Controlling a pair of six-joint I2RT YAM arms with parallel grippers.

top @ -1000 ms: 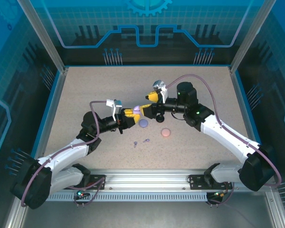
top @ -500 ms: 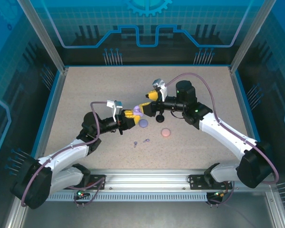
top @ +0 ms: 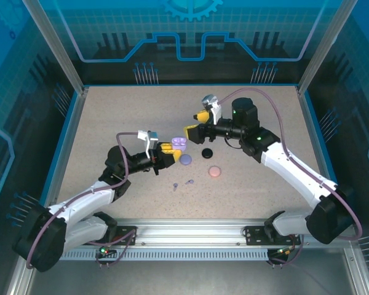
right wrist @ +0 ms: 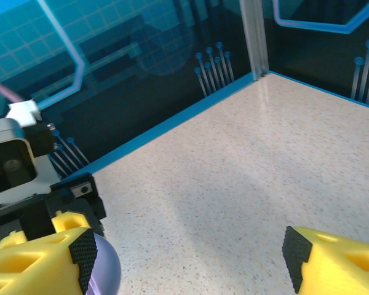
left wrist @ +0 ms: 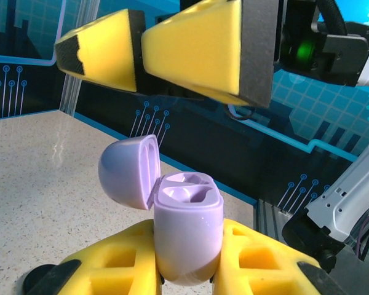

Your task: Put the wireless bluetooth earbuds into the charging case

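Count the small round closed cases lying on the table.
3. A lavender case lies leftmost, a black case sits just right of it and farther back, and a pink case lies rightmost, nearest the front edge. Others may be hidden from view.

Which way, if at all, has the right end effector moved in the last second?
Yes. The right end effector has pulled toward the back wall and slightly right, ending farther from the pink round case, which has stayed put.

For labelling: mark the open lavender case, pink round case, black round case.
open lavender case [left wrist: 187,236], left wrist view, body front
pink round case [top: 214,171], top external view, its centre
black round case [top: 206,153], top external view, its centre
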